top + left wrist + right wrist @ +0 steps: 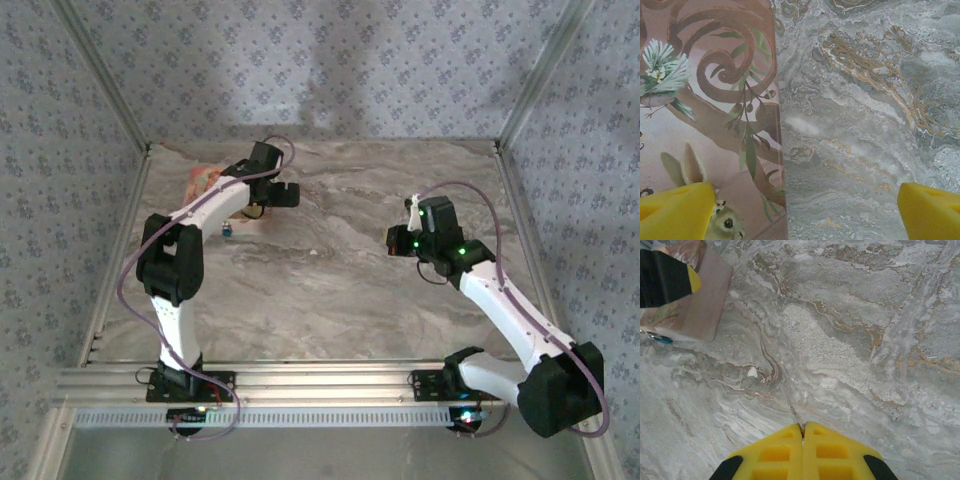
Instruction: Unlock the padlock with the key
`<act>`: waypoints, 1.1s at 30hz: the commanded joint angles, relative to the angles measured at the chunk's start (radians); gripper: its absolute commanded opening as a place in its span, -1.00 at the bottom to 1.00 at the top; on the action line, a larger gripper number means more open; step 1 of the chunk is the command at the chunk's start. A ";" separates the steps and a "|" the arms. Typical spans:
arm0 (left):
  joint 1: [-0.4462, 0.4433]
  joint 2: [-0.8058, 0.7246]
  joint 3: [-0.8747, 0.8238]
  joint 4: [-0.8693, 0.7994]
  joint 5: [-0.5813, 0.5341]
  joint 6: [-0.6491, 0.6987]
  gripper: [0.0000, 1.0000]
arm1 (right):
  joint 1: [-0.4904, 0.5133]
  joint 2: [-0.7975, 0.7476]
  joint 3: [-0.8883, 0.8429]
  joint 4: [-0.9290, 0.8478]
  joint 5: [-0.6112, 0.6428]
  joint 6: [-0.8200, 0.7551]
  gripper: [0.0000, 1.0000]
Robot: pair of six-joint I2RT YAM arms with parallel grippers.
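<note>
My right gripper (802, 429) is shut on the key (794, 413), whose thin metal blade sticks out forward from between the yellow pads, well above the marble table. In the top view this gripper (396, 241) hangs right of the middle. A small blue and silver item (228, 231), which may be the padlock, lies at the near edge of a pink box; only its blue tip (661, 339) shows in the right wrist view. My left gripper (286, 194) is open over the back left of the table, its yellow fingers (675, 212) spread wide across the box's right edge with nothing between them.
The pink box (705, 100), printed with a rabbit, a bird and branches, lies flat at the back left (205, 182). Marble tabletop (330, 290) stretches between the two arms. Metal frame posts and patterned walls close in the back and sides.
</note>
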 commanded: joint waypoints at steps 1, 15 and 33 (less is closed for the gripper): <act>-0.004 0.001 -0.014 -0.081 -0.020 0.012 0.89 | 0.007 -0.008 0.046 -0.025 -0.017 0.034 -1.00; -0.072 -0.007 0.020 -0.113 -0.007 -0.013 0.89 | 0.005 -0.038 0.097 -0.076 0.013 0.020 -1.00; -0.126 -0.056 -0.022 -0.091 0.009 -0.052 0.89 | -0.004 -0.084 0.035 -0.099 0.003 -0.044 -1.00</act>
